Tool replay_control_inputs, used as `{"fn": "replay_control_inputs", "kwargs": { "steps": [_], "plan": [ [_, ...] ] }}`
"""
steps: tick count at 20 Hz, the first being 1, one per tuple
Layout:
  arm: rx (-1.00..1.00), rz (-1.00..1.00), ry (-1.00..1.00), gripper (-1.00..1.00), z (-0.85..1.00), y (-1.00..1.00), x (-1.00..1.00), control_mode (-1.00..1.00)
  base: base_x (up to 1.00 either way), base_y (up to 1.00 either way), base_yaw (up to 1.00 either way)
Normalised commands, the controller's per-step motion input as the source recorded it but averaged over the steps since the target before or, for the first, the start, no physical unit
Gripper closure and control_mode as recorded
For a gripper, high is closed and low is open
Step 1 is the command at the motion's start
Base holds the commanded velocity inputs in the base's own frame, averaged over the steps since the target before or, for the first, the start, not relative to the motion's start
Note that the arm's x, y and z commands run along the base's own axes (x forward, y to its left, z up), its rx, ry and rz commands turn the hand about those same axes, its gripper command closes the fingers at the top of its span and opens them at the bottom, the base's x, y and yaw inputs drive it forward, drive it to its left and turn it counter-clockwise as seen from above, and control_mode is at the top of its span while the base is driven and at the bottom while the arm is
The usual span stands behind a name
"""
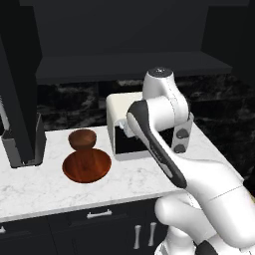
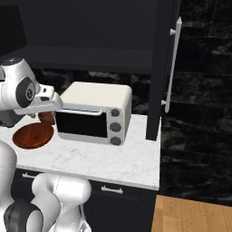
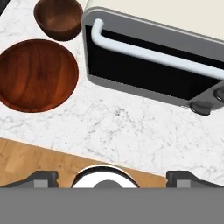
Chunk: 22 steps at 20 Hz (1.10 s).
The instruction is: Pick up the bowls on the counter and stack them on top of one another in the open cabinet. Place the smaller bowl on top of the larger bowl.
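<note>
The larger bowl (image 1: 87,166) (image 2: 32,136) (image 3: 37,74), wide, shallow and reddish-brown, sits on the white marble counter (image 1: 40,184) (image 2: 113,158) (image 3: 131,127). Just behind it stands the smaller bowl (image 1: 82,139) (image 2: 46,118) (image 3: 59,17), darker and deeper, close to the larger one's rim. My gripper (image 3: 113,178) hangs above the counter's front edge, to the right of both bowls and in front of the toaster oven. It is open, its fingertips wide apart with nothing between them. The open cabinet (image 1: 124,64) (image 2: 90,50) is the dark shelf recess overhead.
A cream toaster oven (image 1: 119,104) (image 2: 93,113) (image 3: 148,65) stands right of the bowls. A dark appliance (image 1: 22,139) occupies the counter's left end. A tall dark cabinet door (image 2: 165,68) stands past the oven on the right. Wooden floor (image 2: 195,213) lies beyond the counter's edge.
</note>
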Motion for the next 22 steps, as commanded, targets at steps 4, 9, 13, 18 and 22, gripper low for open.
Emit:
{"fn": "replay_control_inputs", "kwargs": {
  "steps": [4,9,13,18,22],
  "plan": [
    [-0.01,0.01,-0.02,-1.00,-0.18,0.86,0.00,-1.00,0.00,0.00,0.00],
    [-0.06,0.02,0.00,-1.00,-0.16,0.76,0.22,-1.00,0.00,0.00,0.00],
    [-0.08,0.04,0.01,-1.00,-0.14,0.57,0.33,-1.00,0.00,0.00,0.00],
    [0.00,0.07,0.00,-1.00,-0.26,0.47,0.23,-1.00,0.00,0.00,0.00],
    [0.02,0.05,-0.04,-1.00,-0.29,0.13,0.03,-1.00,0.00,0.00,0.00]
  ]
}}
